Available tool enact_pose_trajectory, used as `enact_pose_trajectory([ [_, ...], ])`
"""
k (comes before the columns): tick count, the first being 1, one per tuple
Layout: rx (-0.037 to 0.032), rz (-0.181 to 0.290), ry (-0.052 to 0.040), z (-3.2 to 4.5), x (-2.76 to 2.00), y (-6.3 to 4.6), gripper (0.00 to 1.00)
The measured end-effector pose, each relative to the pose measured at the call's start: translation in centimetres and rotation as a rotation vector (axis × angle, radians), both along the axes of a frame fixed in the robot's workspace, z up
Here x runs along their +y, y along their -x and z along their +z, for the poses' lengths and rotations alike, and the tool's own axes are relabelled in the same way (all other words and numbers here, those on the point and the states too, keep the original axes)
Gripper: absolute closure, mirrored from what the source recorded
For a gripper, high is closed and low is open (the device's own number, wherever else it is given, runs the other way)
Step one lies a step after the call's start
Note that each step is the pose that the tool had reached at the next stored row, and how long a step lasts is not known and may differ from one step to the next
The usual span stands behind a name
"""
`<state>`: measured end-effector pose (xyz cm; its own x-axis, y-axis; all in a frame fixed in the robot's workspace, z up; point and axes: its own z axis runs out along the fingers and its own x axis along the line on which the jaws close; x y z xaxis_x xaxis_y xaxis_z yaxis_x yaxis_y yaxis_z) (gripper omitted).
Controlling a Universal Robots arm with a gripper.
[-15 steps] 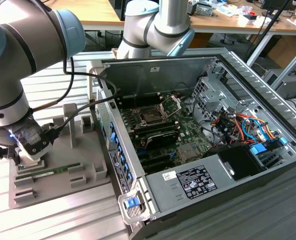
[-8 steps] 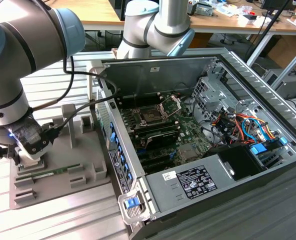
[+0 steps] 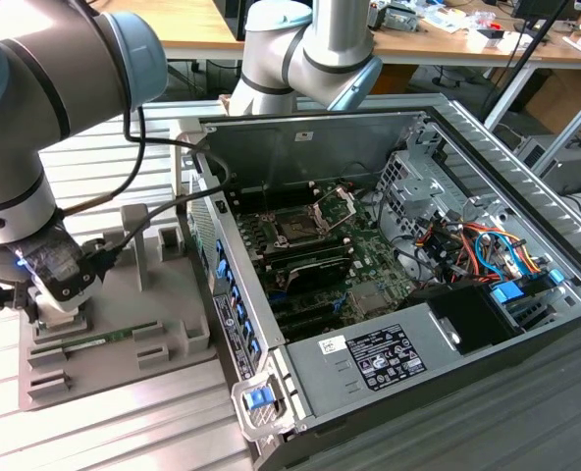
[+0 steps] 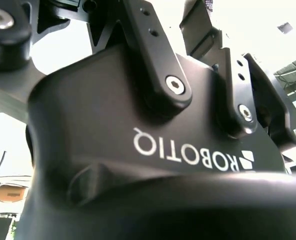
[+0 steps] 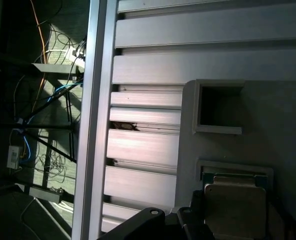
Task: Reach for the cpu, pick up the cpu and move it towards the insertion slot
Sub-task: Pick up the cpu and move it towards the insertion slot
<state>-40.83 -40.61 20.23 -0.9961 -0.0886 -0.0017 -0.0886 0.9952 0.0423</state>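
Observation:
The cpu (image 5: 234, 202), a pale silver-beige square chip, lies flat in a recess of the grey plastic tray (image 5: 268, 125) in the first wrist view. Dark parts of my gripper reach in around it at the frame's edge. In the exterior view my gripper (image 3: 50, 299) hangs low over the tray's (image 3: 163, 368) end at the exterior view's left. Its black body (image 4: 138, 145) is close up in the second wrist view. The insertion slot (image 3: 298, 228), with its load plate raised, sits on the green motherboard inside the open computer case (image 3: 448, 363), well apart from the gripper.
A long green memory stick (image 3: 96, 340) lies in the tray beside the gripper. An empty square recess (image 5: 219, 107) adjoins the cpu's recess. The tray rests on a slatted aluminium table (image 5: 143, 145), whose edge drops to cables below. Case walls, drive bays and coloured cables surround the motherboard.

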Motion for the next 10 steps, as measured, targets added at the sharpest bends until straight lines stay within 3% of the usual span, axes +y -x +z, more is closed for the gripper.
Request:
enact_pose_trajectory([
  [10, 0.0001, 0.000, 0.0000, 0.27, 0.00, 0.00, 0.45],
])
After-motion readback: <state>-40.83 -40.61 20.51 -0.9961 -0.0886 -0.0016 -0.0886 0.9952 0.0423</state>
